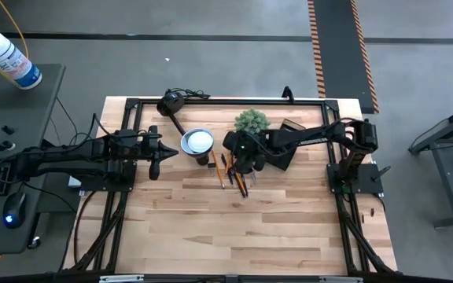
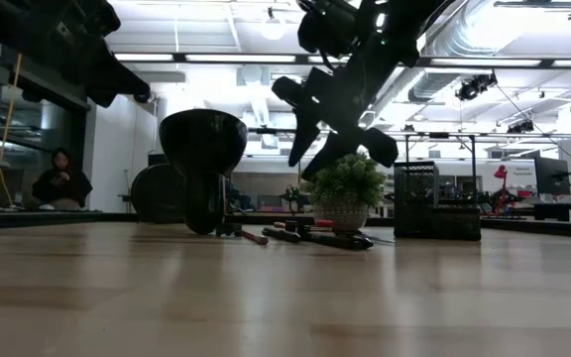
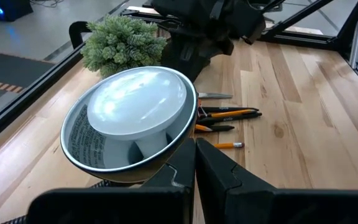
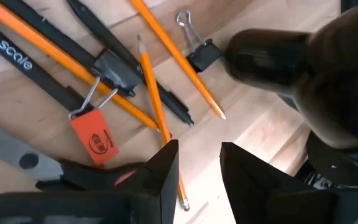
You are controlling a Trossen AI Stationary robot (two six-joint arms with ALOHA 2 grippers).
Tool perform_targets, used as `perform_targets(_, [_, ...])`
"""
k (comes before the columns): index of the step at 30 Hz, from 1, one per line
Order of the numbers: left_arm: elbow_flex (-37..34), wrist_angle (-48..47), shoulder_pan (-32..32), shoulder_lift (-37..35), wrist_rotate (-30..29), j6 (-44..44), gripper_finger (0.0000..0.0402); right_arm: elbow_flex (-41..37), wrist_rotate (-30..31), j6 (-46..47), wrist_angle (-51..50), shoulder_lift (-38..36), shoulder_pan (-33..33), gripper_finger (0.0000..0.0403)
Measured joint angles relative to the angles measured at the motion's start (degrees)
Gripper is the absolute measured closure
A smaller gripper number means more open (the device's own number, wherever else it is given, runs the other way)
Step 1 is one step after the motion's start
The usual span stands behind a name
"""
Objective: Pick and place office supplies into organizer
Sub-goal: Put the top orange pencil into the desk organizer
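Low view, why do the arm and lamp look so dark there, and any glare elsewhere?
Low view: bright ceiling lights behind backlight the lamp and right claw into silhouettes. Left wrist view: soft glare on the lamp's white face. Right wrist view: a blurred dark shape fills one corner; the pencils stay sharp.

Desk lamp (image 1: 196, 141), green plant (image 1: 251, 121), perhaps binder clips (image 4: 201, 53)

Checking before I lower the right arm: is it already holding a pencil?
No. In the right wrist view the right gripper hangs with its fingers apart above an orange pencil lying on the table, nothing between them.
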Motion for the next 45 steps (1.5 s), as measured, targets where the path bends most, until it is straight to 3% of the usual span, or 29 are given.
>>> perform_targets(9, [0.0,0.0,0.0,0.0,0.0,0.0,0.0401,0.0,0.2,-1.0,1.5,1.2,-0.3,0.029])
perform_targets(22, [0.0,0.0,0.0,0.0,0.0,0.0,0.0401,0.0,-2.2,1.4,2.8,1.9,-0.6,0.0211])
perform_targets(37, [0.0,0.0,0.0,0.0,0.0,0.4,0.0401,0.0,-3.4,-0.1,3.5,3.8,-1.1,0.023])
perform_targets(45, [0.0,-0.6,0.0,0.0,0.0,0.4,0.0401,0.0,-0.4,-2.3,5.5,7.7,-2.7,0.0232])
